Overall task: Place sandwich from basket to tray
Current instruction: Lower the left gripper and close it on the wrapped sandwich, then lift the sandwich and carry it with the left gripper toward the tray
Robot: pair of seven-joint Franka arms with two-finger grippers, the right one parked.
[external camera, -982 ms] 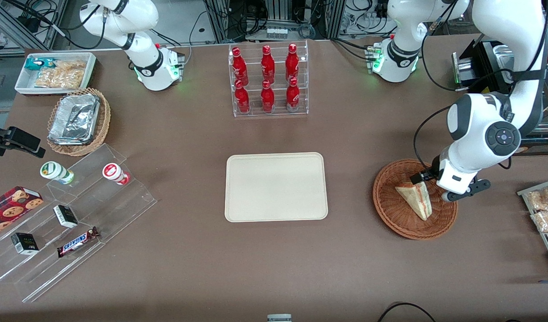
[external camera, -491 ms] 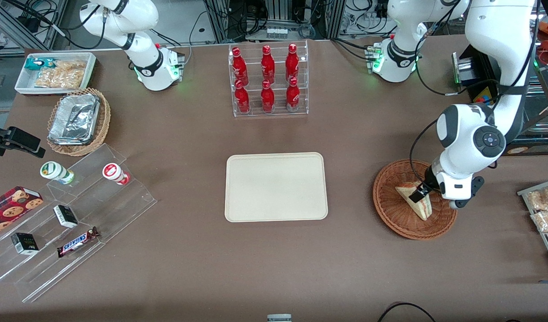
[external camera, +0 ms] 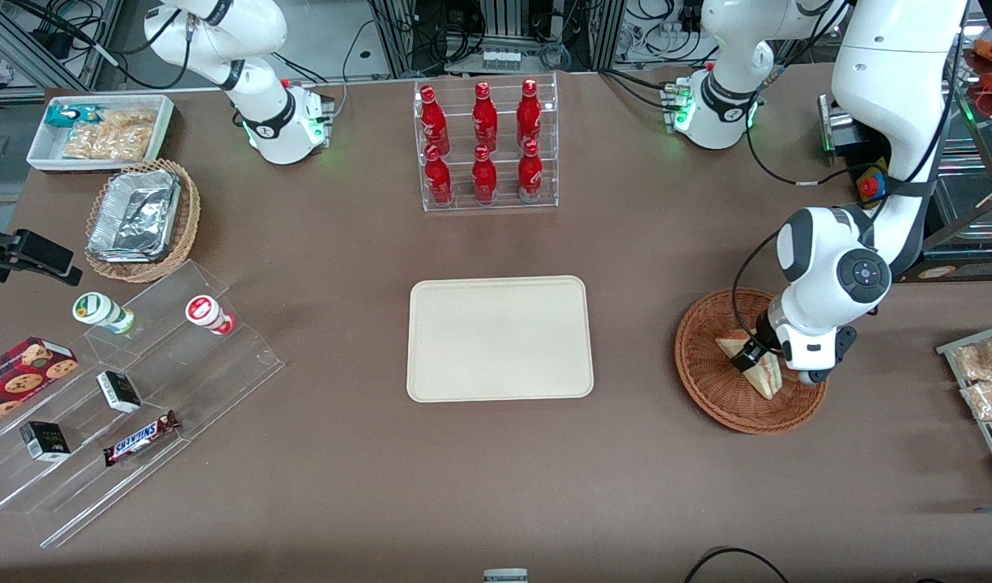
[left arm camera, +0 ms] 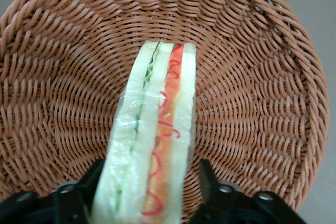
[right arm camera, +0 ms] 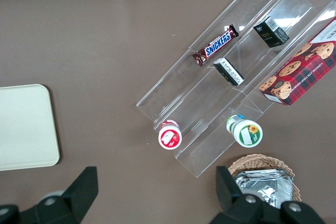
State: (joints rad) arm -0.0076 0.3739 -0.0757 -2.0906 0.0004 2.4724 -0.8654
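You were at the grasping step, with nothing carried yet. Reading the front view from the parked arm's end, the tray (external camera: pixel 500 338) lay flat and bare in the middle of the table (external camera: pixel 342 486), well apart from the basket (external camera: pixel 710 389) toward the working arm's end. The sandwich (external camera: pixel 767 375) was in that basket, lying on the weave with its cut edge up. Your gripper (external camera: pixel 747 355) had its tips down inside the basket at the sandwich's wide end.

From the wrist camera the sandwich (left arm camera: pixel 152 140) ran straight along the middle of the basket (left arm camera: pixel 63 77), green filling on one side of the cut edge and red-orange on the other, wrapped in clear film. Your fingers (left arm camera: pixel 207 177) stood apart, one on each bread face, close against the wedge or just touching it; I could not tell whether they pressed it. I judged the straddle good, centred on the thick end.

The next move, as I read it, called for closing the fingers gently: soft bread would likely squash, and the film would likely be slippery, so a light, even clamp seemed right. After that you would have needed a straight lift clear of the basket's rim, then a carry toward the parked arm's end until the wedge was over the tray, and a low release so it lay flat inside the raised rim
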